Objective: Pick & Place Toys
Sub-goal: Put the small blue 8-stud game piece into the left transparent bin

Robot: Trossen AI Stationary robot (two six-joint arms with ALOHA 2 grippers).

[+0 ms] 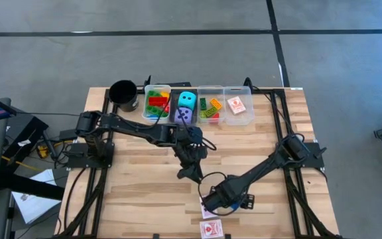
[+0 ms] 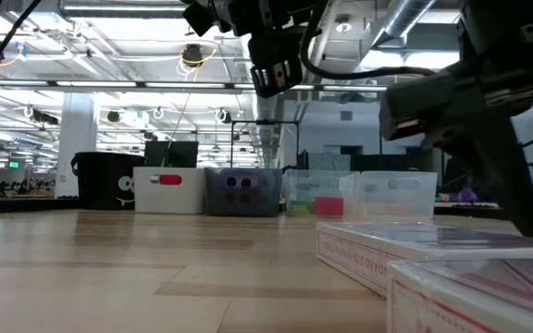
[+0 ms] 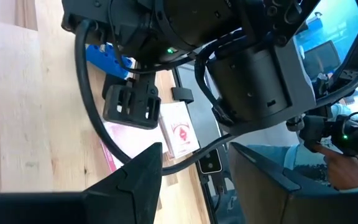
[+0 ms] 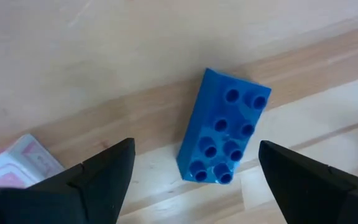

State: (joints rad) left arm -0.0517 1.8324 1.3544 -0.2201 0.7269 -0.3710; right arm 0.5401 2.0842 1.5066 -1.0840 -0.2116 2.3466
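Right gripper [image 4: 194,171] spread wide, empty, poised straddling blue brick [image 4: 224,135] at table's five o'clock beside card [image 4: 17,163], ready to grasp. Left gripper [image 3: 194,180] parted, empty, waiting mid-table, clear of it.

Grey concrete floor [image 1: 178,16], fluorescent ceiling lights [image 2: 109,11].

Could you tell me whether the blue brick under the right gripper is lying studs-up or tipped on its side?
Studs-up. The right wrist view shows the blue brick flat on the table, studs facing the camera, between the open right gripper.
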